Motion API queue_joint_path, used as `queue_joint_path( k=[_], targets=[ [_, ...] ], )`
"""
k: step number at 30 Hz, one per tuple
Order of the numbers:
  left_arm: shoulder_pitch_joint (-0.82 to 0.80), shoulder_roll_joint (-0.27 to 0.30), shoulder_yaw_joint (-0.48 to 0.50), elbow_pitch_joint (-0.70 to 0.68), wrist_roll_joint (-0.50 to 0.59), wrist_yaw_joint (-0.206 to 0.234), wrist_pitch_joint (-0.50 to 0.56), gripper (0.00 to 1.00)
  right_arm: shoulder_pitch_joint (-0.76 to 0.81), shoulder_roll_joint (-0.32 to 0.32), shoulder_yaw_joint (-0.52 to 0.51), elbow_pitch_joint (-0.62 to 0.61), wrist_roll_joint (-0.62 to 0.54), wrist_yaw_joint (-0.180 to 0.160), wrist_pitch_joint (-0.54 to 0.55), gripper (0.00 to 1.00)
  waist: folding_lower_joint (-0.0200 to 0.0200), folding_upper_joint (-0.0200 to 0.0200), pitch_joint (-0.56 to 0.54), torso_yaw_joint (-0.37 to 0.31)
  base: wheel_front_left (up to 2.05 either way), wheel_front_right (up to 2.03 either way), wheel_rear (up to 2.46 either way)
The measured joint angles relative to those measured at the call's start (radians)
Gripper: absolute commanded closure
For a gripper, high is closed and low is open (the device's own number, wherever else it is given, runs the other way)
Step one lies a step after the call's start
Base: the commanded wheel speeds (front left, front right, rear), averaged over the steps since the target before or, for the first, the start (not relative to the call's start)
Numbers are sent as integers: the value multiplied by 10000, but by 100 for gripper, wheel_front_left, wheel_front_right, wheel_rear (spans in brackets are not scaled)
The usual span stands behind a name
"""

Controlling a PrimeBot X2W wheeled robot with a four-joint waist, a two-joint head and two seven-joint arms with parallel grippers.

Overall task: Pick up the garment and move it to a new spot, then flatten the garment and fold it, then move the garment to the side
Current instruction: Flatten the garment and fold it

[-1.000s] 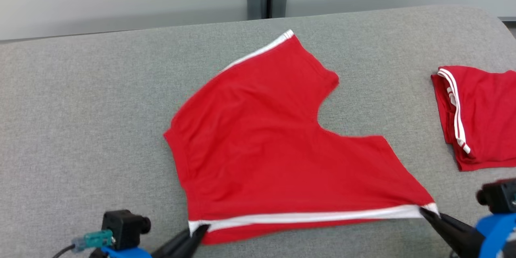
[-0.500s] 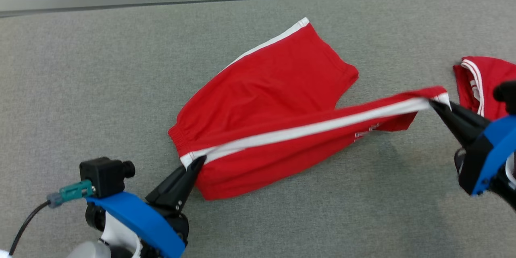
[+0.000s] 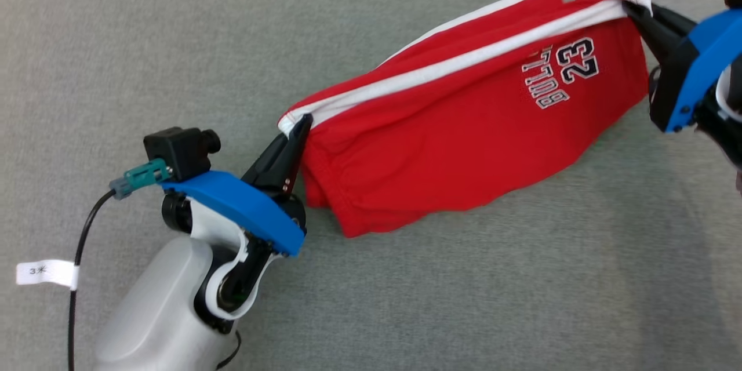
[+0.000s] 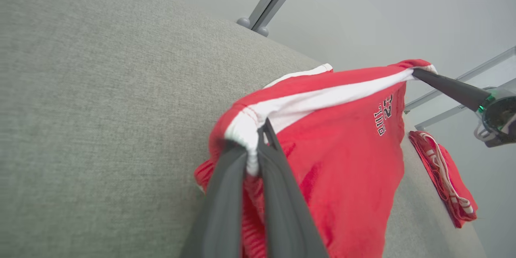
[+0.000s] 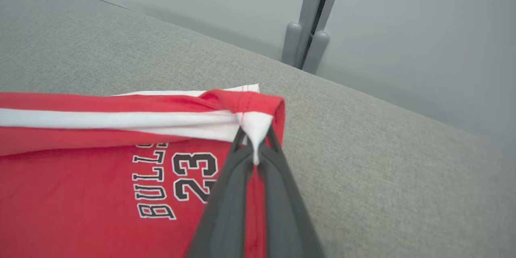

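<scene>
Item: red jersey shorts with white side stripe (image 3: 464,145), striped edge taut, rest draped on grey fabric counter (image 3: 145,40). Waistband corner pinched tight in left fingers (image 3: 278,159), hem corner in right fingers (image 3: 661,26). Bare counter left and front.

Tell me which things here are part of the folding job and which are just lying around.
In the job: red shorts, lifted by their white-striped edge; left gripper and right gripper, jaws shut on opposite ends of that edge; grey padded surface.
Lying about: second red garment, folded off to the side; grey posts behind the surface.
</scene>
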Motion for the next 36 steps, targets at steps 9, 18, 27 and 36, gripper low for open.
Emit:
queue_joint_path(
  k=[9,18,27,36],
  targets=[
    [-650,-792,-259,1340,130,-593,-853,0,-1262,35,504,1906,-123,2,-685,0,0,-1,755,778,0,0,0],
    [-507,-972,-403,1894,244,-857,-2044,0,-1257,173,880,2777,253,0,-1450,0,-1,0,336,776,0,0,0],
    [241,-805,8,1866,828,-857,-3083,0,-431,163,706,3196,851,0,-2084,0,-4,0,-721,580,0,0,0],
    [488,-1739,2134,874,4447,-612,-3196,0,-147,313,-217,3986,832,0,-2836,0,-5,-1,-685,1103,0,0,0]
  ],
)
